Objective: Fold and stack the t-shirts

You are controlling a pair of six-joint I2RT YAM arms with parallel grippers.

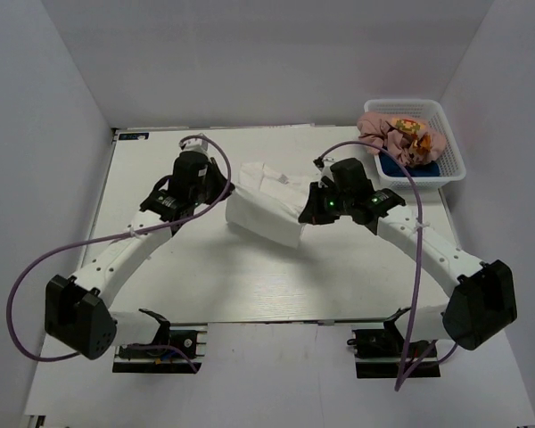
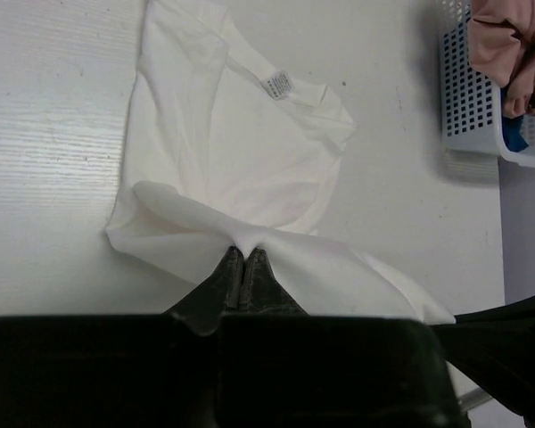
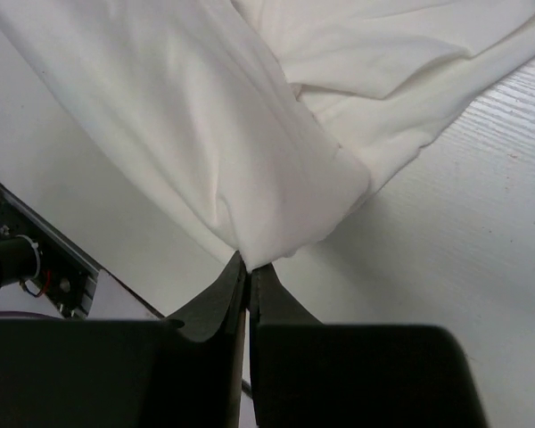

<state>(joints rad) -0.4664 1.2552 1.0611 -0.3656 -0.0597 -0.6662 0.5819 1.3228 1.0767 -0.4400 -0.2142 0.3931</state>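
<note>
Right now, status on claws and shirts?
Left claw and right claw shut on white shirt, edge lifted. Pink shirt, blue shirt in basket, far right. Nothing blocking.

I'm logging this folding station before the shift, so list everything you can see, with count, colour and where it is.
white t-shirt: one, white, middle of the table, part folded, its near edge lifted at both corners
pink t-shirt: one, dusty pink with a yellow-orange print, bunched in the basket
navy t-shirt: one, dark blue, in the basket under the pink one
basket: one, white mesh, far right corner
table: one, white
cables: two, purple, one along each arm
left claw: black, shut on the white t-shirt
right claw: black, shut on the white t-shirt
</note>
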